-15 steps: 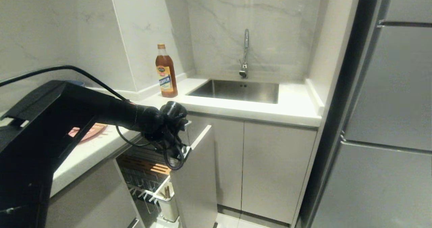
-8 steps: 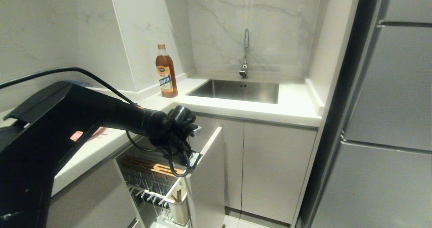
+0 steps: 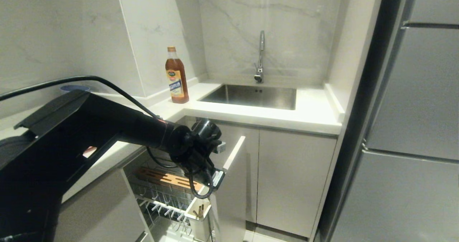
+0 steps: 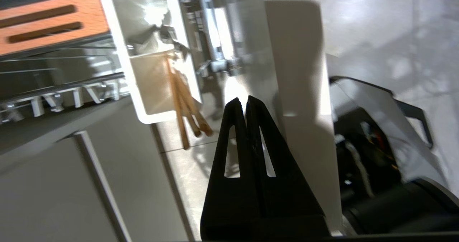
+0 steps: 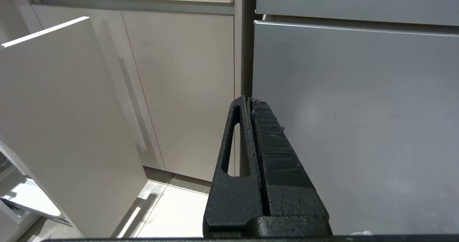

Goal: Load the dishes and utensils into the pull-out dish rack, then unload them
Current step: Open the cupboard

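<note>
The pull-out dish rack [image 3: 168,195] stands drawn out from under the counter, its pale-grey front panel [image 3: 233,184] out to the right. It shows the slotted wooden strip [image 3: 166,178] and metal prongs [image 3: 163,209]. Wooden chopsticks [image 4: 181,102] stand in the white caddy [image 4: 143,55], which shows again in the head view as the caddy [image 3: 198,217]. My left arm [image 3: 150,132] reaches over the rack. My left gripper [image 4: 245,100] is shut, empty, pointing down just inside the front panel [image 4: 297,91]. A sliver of the pink plate [image 3: 89,151] shows on the counter under the arm. My right gripper [image 5: 248,99] hangs shut and idle.
A brown sauce bottle [image 3: 176,76] stands on the white counter [image 3: 304,116] beside the steel sink [image 3: 251,95] and tap [image 3: 260,55]. A blue plate [image 3: 73,88] lies at the far left. Closed cabinet doors [image 3: 294,177] and a grey fridge [image 3: 412,127] are to the right.
The rack has slid further out to the right, and my left gripper has gone with its front panel. More of the wooden strip, prongs and caddy is uncovered. The right arm has not moved.
</note>
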Robot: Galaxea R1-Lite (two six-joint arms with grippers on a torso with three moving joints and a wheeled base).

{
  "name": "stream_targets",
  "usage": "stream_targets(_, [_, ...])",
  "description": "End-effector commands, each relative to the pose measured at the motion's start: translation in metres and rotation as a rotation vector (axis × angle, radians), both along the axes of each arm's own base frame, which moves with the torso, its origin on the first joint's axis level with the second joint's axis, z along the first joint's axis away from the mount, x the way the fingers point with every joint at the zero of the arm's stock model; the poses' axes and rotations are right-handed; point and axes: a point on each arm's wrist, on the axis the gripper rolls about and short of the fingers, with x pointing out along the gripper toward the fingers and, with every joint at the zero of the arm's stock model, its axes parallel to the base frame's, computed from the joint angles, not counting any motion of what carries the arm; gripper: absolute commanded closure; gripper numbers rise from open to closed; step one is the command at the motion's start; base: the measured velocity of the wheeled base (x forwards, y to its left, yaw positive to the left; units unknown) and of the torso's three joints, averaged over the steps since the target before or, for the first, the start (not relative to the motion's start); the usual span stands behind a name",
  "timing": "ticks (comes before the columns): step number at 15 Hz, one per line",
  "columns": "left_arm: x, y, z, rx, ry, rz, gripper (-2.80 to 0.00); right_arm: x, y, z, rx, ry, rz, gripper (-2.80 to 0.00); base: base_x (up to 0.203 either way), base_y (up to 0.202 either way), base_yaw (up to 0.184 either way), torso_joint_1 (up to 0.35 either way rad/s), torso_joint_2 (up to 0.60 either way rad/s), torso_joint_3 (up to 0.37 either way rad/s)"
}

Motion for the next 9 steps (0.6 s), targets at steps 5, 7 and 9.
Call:
stream_targets(5, [-0.024, -0.021, 0.007, -0.100, 0.036, -0.074, 0.00, 0.000, 0.000, 0.000, 0.000, 0.001, 0.000, 0.00, 0.000, 0.000, 0.000, 0.000, 0.00, 0.000])
stream_targets(7, [-0.031, -0.031, 0.007, -0.145, 0.031, -0.064, 0.00, 0.000, 0.000, 0.000, 0.000, 0.001, 0.000, 0.00, 0.000, 0.000, 0.000, 0.000, 0.00, 0.000])
stream_targets(9, [-0.033, -0.035, 0.006, -0.156, 0.029, -0.063, 0.00, 0.000, 0.000, 0.000, 0.000, 0.001, 0.000, 0.00, 0.000, 0.000, 0.000, 0.000, 0.00, 0.000])
